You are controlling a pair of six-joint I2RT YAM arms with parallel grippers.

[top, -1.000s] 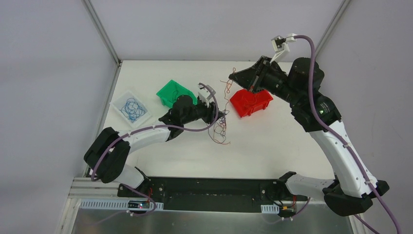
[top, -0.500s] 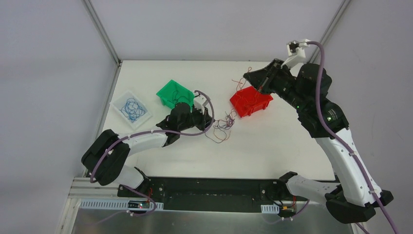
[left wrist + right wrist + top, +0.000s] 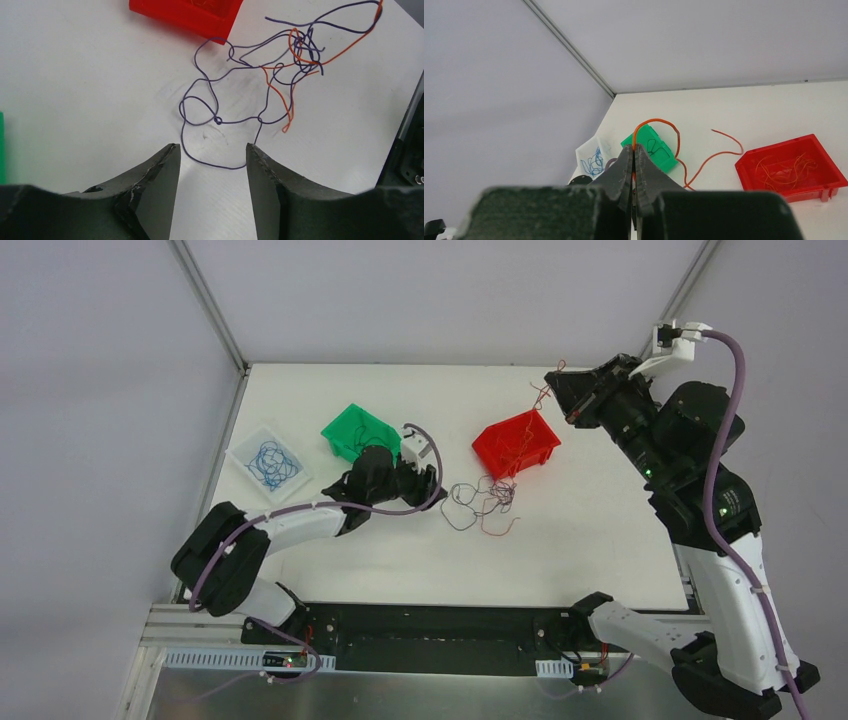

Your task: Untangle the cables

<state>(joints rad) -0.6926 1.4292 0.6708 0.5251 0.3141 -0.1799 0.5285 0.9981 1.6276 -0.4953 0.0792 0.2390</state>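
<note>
The cables form a loose purple and red tangle (image 3: 482,502) on the white table, in front of the red bin (image 3: 515,443). My left gripper (image 3: 432,480) lies low just left of the tangle. In the left wrist view it (image 3: 211,149) stands open, nothing between its fingers, with a purple loop (image 3: 200,111) of the tangle (image 3: 300,50) just ahead. My right gripper (image 3: 558,392) is raised behind the red bin. In its own view it (image 3: 634,148) is shut on a red cable (image 3: 656,120) that arches above the fingertips and trails down toward the table.
A green bin (image 3: 355,430) holding a dark wire stands behind the left gripper. A white tray (image 3: 268,462) with blue wires sits at the far left. The red bin (image 3: 791,167) holds orange-red strands. Grey walls close in the table's back and sides.
My right gripper has risen and swung right, drawing the red cable with it. The tangle has slid right and spread out. The left gripper has opened and sits clear of the tangle.
</note>
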